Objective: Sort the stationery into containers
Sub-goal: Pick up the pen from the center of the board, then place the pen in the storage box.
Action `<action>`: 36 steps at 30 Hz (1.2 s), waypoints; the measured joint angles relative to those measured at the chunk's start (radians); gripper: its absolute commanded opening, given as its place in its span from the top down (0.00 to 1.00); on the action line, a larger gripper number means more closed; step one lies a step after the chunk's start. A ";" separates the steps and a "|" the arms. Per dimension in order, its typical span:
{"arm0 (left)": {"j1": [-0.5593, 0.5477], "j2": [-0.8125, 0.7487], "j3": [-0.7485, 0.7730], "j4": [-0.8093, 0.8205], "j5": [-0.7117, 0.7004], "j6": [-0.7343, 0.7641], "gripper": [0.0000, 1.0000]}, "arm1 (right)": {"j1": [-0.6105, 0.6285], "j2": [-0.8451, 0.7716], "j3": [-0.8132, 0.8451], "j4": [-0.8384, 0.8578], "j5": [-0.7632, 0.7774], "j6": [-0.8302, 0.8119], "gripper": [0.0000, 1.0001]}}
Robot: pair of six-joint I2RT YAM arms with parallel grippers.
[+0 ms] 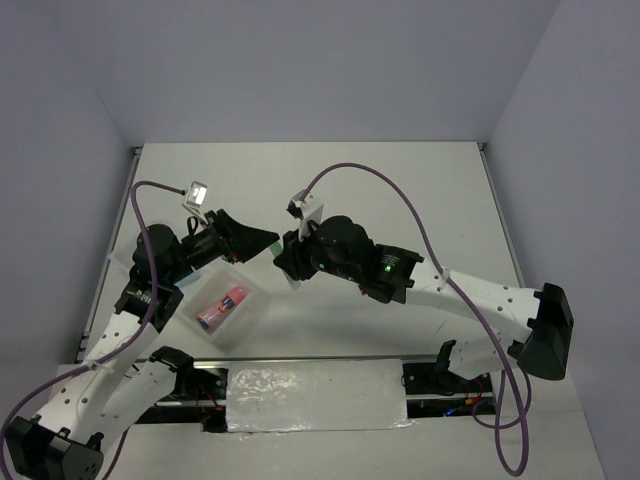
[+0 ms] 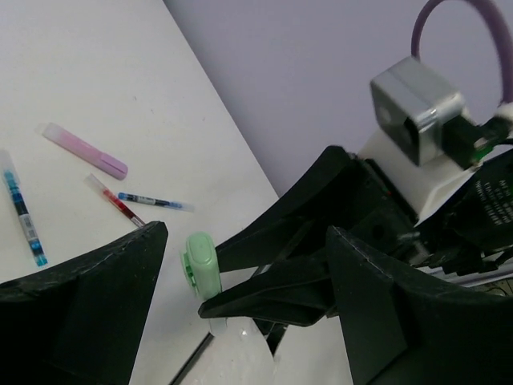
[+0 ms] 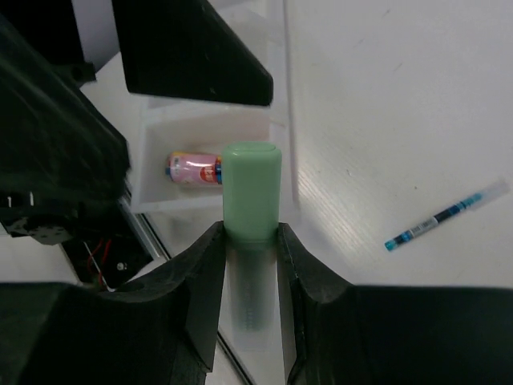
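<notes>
- The right gripper (image 3: 250, 237) is clamping the green highlighter (image 3: 252, 192) at frame centre, over the tray (image 3: 152, 196) rim, beside the pink tube (image 3: 192, 168).
- The left gripper (image 2: 246, 234) is standing wide open and crowding close. A bump or a release onto the rim is risking a drop outside.
- The highlighter's long axis is running up-down in the right wrist view, cap topward.

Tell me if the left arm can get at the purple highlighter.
Likely yes: the left claw is open and empty, the purple highlighter lies uncovered on the table, though the right claw with the green highlighter sits right in front of the left one.
</notes>
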 measured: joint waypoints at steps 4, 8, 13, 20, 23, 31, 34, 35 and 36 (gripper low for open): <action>-0.031 -0.022 -0.009 -0.034 -0.013 0.000 0.16 | 0.023 -0.001 0.031 0.014 0.026 0.009 0.84; -0.055 -0.022 -0.009 -0.074 -0.031 0.004 0.26 | 0.043 -0.001 0.055 0.017 0.042 0.011 0.83; -0.066 -0.019 -0.004 -0.075 -0.033 0.010 0.97 | 0.086 0.002 0.077 0.014 0.064 0.000 0.82; -0.073 0.024 0.089 -0.291 -0.132 0.161 1.00 | 0.097 0.029 0.083 0.024 0.135 -0.003 0.00; -0.081 0.080 0.237 -0.526 -0.428 0.295 1.00 | 0.095 -0.014 0.036 0.047 0.198 0.008 0.00; 0.019 0.401 0.369 -0.861 -1.226 0.449 1.00 | 0.079 -0.412 -0.237 -0.002 0.326 0.027 0.00; 0.081 0.491 0.335 -0.906 -1.315 0.465 1.00 | 0.079 -0.524 -0.257 -0.019 0.345 0.031 0.00; 0.102 0.503 0.330 -0.924 -1.334 0.473 1.00 | 0.079 -0.558 -0.263 -0.024 0.350 0.032 0.00; 0.118 0.510 0.329 -0.934 -1.351 0.476 1.00 | 0.079 -0.589 -0.271 -0.028 0.353 0.034 0.00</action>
